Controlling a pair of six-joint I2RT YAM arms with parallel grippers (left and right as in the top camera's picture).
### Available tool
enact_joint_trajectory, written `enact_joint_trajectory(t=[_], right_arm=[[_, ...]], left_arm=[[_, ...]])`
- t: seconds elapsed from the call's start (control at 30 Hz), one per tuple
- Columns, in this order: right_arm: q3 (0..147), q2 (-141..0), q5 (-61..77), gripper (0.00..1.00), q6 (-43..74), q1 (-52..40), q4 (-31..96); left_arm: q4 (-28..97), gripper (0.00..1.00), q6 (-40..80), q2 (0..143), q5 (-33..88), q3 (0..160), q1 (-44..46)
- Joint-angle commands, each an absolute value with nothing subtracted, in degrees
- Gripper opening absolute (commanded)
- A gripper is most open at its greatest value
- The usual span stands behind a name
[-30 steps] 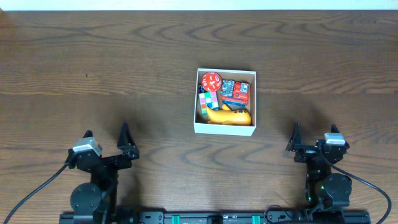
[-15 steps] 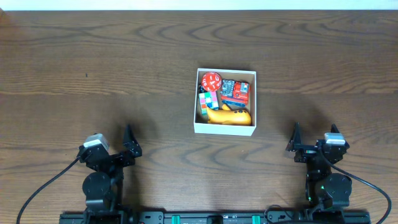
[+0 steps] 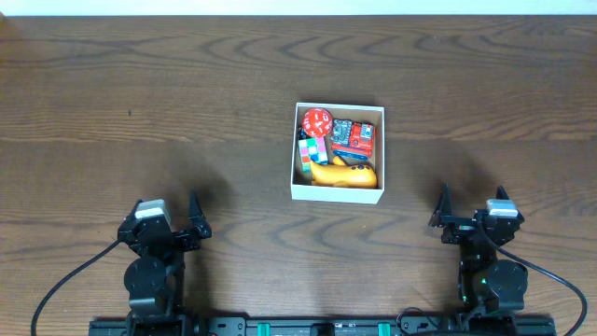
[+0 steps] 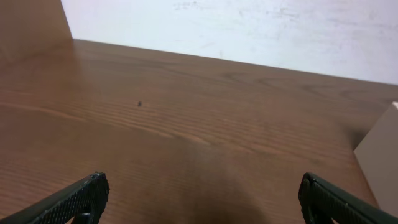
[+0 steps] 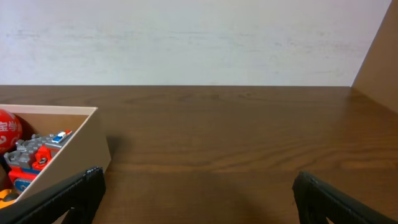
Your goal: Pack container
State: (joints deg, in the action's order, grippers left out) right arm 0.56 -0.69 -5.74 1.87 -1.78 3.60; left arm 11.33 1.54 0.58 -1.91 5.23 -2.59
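1. Dark wooden table (image 3: pixel 140 93); the container (image 3: pixel 338 193) sits centre-right, toys (image 3: pixel 336 149) inside.
2. Left gripper (image 3: pixel 168 210) and right gripper (image 3: pixel 473 201), near edge, gape wide, empty.
3. Packing looks done; park arms clear of the box.

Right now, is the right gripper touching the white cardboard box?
Apart. The overhead view shows a stretch of bare wooden table between the open right gripper and the white cardboard box.
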Motion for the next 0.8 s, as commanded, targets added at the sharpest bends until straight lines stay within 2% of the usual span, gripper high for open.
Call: enact_joint_trajectory(t=[0.0,0.77], right_arm=[[0.3,-0.3,-5.3,0.99,1.0,-1.3,3.7],[0.3,-0.3,-5.3,0.99,1.0,-1.3,3.7]], left_arm=[[11.3,0.98,-0.9,0.1,-0.9,4.2,-3.0],[13.6,0.98,-0.8,0.1,-0.7,4.2,-2.4]])
